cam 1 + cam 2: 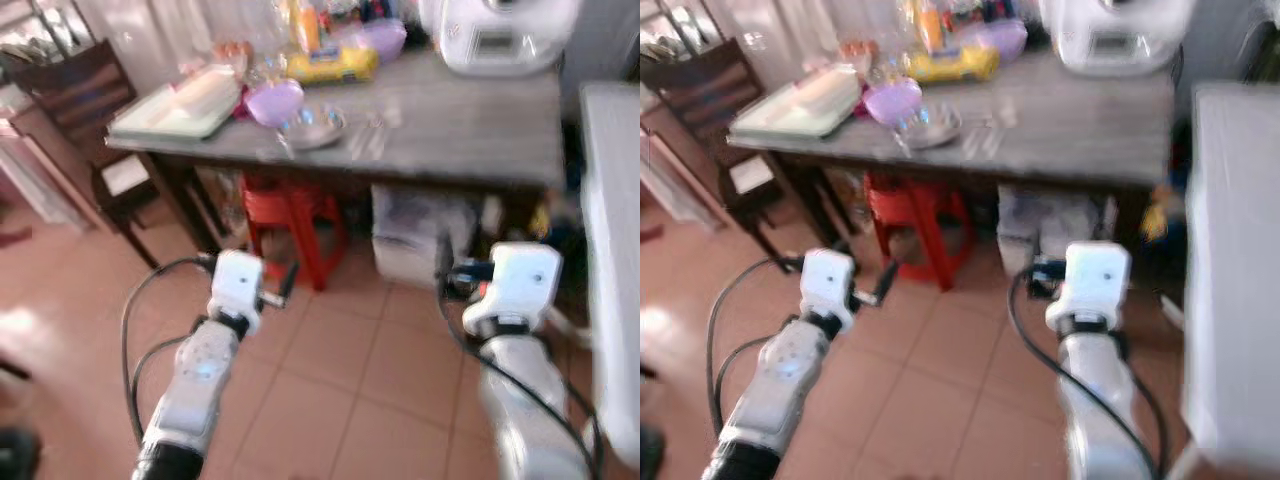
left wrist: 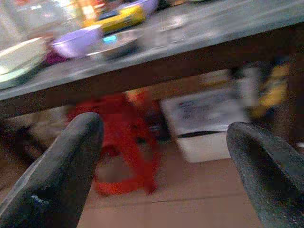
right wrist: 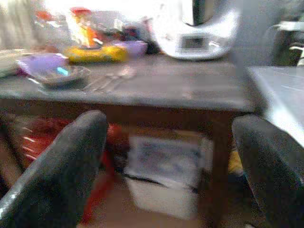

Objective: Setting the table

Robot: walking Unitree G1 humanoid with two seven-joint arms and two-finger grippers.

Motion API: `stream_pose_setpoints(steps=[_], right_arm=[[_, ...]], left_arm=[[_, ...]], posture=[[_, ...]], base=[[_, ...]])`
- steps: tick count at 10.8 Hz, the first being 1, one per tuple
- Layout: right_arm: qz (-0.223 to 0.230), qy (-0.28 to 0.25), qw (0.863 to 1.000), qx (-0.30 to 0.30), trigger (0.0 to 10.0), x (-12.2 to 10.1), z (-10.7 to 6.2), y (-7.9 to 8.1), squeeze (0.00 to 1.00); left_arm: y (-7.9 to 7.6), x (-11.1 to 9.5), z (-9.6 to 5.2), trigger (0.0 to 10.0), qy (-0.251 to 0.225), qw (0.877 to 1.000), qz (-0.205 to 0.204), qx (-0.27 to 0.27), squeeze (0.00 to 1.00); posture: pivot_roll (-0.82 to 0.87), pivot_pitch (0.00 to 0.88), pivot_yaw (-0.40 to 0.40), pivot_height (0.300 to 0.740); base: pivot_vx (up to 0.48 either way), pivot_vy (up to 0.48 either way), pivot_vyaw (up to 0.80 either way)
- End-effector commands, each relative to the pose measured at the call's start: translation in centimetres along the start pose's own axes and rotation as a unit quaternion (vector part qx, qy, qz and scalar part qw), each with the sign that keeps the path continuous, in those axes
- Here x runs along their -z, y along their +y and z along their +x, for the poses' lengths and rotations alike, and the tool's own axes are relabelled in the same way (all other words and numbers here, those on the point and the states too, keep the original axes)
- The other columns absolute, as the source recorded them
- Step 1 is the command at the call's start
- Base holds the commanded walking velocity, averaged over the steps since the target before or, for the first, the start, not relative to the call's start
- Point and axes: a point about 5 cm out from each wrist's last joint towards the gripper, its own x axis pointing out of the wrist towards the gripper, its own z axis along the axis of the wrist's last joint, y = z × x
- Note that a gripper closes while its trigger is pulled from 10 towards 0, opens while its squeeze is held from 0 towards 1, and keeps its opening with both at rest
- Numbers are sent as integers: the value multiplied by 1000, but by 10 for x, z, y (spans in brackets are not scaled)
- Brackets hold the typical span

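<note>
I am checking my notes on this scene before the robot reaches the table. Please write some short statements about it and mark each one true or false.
1. A red stool stands under the table. True.
2. The left gripper holds a spoon. False: its fingers are open and empty.
3. The purple bowl sits on the table. True.
4. The right gripper is shut. False: its fingers are wide apart.
5. The white appliance stands on the floor. False: it stands on the table.
</note>
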Motion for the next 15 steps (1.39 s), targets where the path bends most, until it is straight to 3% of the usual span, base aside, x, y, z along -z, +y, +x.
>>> stream_pose_setpoints(steps=[1, 8, 15], right_arm=[[13, -4, 1000, -6, 10000, -3, 0, 5, 0], [15, -6, 1000, -4, 10000, -3, -1, 7, 0], [20, 1, 1000, 10, 10000, 0, 0, 5, 0]], left_arm=[[9, -3, -1, 10000, -5, 1000, 14, -5, 0], [2, -9, -2, 10000, -26, 999, -17, 33, 0], [-2, -11, -2, 10000, -26, 998, -26, 51, 0]], posture=[[-126, 75, 166, 740], [-123, 86, 166, 740], [-123, 93, 175, 740]], base=[[-255, 0, -494], [0, 0, 0], [0, -307, 0]])
